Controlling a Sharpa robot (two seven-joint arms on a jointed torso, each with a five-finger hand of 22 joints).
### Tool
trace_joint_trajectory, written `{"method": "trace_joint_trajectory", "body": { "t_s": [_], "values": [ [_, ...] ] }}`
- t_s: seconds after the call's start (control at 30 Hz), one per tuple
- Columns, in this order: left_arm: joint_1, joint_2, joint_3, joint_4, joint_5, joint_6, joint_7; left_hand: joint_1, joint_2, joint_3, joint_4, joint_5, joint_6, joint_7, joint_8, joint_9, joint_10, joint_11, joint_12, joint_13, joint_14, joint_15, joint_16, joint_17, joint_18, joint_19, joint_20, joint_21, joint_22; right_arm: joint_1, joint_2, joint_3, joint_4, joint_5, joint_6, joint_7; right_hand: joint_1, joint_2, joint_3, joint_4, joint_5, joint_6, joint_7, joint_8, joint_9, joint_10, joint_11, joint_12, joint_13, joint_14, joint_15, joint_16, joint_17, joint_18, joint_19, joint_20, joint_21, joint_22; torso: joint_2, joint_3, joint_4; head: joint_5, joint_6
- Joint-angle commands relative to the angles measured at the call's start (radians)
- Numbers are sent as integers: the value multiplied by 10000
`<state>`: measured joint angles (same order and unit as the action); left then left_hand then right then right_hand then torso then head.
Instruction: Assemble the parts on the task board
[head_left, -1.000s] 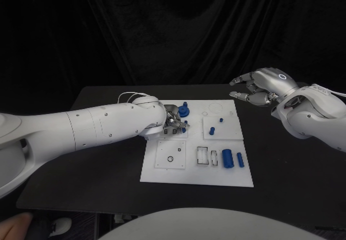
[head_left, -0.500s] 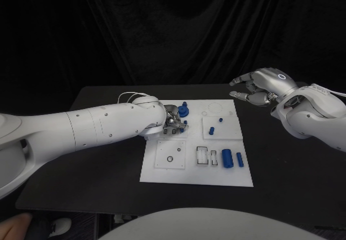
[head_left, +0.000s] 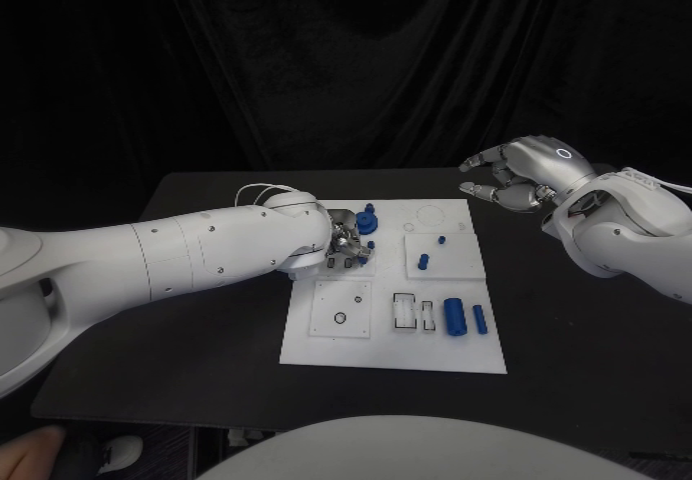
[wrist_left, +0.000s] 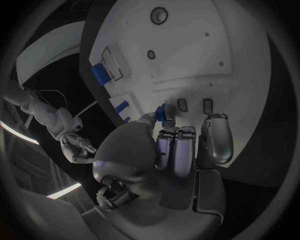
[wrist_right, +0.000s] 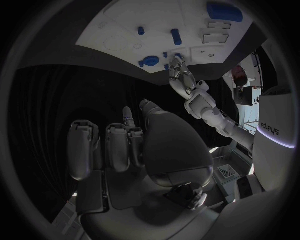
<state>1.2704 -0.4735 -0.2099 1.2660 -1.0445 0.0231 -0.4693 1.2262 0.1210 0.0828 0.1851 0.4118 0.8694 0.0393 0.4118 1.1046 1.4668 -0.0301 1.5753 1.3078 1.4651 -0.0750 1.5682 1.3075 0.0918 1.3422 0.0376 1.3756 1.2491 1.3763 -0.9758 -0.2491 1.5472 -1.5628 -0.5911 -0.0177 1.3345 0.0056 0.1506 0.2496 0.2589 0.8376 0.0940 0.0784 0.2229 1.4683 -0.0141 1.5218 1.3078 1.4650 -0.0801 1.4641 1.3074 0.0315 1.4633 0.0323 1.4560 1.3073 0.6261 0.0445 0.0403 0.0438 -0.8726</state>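
The white task board lies mid-table. My left hand is low over its far left part, beside an upright blue knob-shaped part. In the left wrist view my left hand pinches a small blue part between thumb and fingers, close above two small dark slots in the board. A thick blue cylinder, a thin blue rod and a short blue peg lie on the board. My right hand hangs raised off the board's far right corner, fingers loosely apart, holding nothing.
The black table reaches well past the board on both sides. A black curtain closes the back. The right wrist view shows the board with the left hand on it, beyond my right hand.
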Motion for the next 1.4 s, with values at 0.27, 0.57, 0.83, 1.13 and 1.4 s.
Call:
{"method": "trace_joint_trajectory", "body": {
  "t_s": [0.27,0.57,0.83,1.13,1.4],
  "values": [
    [-46,-142,-22,50,10,58,142,-140,-494,1090,-164,332,208,-26,-257,261,1040,-9,-45,2630,1057,-29,26,2633,-65,-51,-21,-136,2,-20,-39,7,15,-22,69,-205,-45,103,47,10,75,74,0,-48,-19,530,75,-59,1901,729,87,21,946,-20,558,70,-26,2248,-2,-1,1,-14,0],
    [-47,-285,-22,165,10,-18,138,-328,-747,1741,-230,431,290,-24,-381,450,1040,-8,-45,2630,1057,-29,26,2633,-63,-50,-19,-175,25,-32,-51,7,17,-22,110,-221,-45,103,47,10,75,74,0,-48,-19,530,75,-59,1901,729,87,21,946,-20,558,70,-26,2248,4,-2,4,35,0],
    [-47,-507,-22,348,11,-84,94,-464,-834,2006,-228,337,350,-22,-424,548,1040,-8,-45,2630,1057,-31,26,2633,-64,-39,-21,-184,47,-44,-85,7,34,-22,190,-258,-55,116,58,19,93,78,1,-54,-26,522,76,-67,1889,729,88,19,942,-16,550,71,-45,2242,1,-5,6,66,0],
    [-47,-735,-23,480,11,-129,38,-485,-843,2046,-226,314,359,-24,-431,564,1040,-9,-45,2630,1057,-31,26,2633,-66,-34,-21,-183,55,-57,-114,7,55,-21,182,-206,-57,120,64,21,100,80,0,-57,-31,501,76,-91,1858,729,88,20,944,-15,548,71,-50,2240,8,-13,16,142,0],
    [-47,-824,-23,531,11,-124,9,-491,-846,2068,-229,306,361,-25,-436,571,1040,-10,-45,2630,1057,-32,26,2633,-68,-27,-21,-178,65,-75,-103,7,43,-21,239,-219,-51,129,75,18,111,92,-2,-54,-32,502,75,-90,1860,730,88,22,947,-16,550,72,-44,2242,9,-15,29,164,0]
  ]
}}
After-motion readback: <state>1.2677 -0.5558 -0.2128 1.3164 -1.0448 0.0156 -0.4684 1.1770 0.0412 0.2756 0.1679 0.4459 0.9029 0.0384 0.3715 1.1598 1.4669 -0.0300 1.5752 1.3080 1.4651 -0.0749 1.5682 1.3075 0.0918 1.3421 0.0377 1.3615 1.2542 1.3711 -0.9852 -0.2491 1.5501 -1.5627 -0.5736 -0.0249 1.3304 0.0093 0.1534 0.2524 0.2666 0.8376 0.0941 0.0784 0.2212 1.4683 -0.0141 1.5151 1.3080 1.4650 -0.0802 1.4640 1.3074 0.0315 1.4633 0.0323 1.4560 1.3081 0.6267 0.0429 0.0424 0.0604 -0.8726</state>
